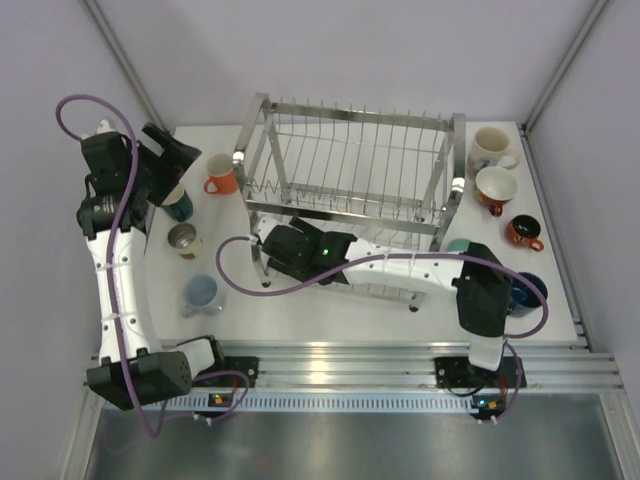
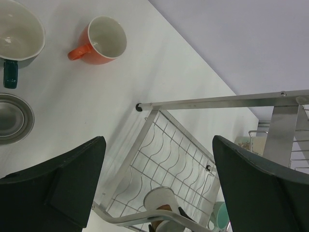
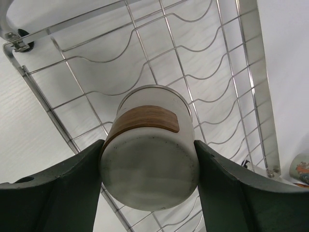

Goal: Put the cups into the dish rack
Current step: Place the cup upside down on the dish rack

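Our right arm reaches low across the front of the dish rack [image 1: 355, 118]. The right gripper [image 3: 148, 191] pinches a cream cup [image 3: 149, 154] with a wooden band, base toward the wrist, over the lower tier's wires at the left end. Our left arm stretches up the left edge of the table [image 1: 340, 305]. The left gripper [image 2: 158, 164] is spread wide, held high above the teal cup [image 1: 178, 207] and the orange cup [image 1: 220, 178].
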You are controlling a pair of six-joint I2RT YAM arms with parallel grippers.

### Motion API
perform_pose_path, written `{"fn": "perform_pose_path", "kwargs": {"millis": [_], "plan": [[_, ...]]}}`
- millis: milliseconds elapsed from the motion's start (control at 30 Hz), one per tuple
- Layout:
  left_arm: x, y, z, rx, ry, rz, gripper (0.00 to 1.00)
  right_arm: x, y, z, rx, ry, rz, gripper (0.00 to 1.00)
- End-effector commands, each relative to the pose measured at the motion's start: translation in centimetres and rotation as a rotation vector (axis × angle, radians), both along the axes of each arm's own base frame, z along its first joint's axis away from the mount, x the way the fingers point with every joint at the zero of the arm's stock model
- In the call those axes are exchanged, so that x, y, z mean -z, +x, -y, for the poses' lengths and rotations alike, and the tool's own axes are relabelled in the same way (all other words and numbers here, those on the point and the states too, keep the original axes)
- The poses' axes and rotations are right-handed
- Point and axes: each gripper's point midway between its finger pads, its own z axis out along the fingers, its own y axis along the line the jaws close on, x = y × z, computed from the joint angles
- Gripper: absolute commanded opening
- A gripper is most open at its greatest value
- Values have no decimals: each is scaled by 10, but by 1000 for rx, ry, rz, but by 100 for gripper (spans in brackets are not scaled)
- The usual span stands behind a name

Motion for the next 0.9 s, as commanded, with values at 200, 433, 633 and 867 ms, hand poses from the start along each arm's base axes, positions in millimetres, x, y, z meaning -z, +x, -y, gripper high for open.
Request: {"fn": "perform_pose_path", "kwargs": {"millis": [200,433,633,867], "plan": [[-11,3,-1,22,35,64,98,5,30,-4,56,23,86,22],[-9,4,0,28,26,64,98,7,44,3,83,36,74,24],[-7,4,2,32,17,63,98,8,49,2,70,38,77,31],[-7,2,1,29,22,66,98,13,50,4,69,33,64,50]]}}
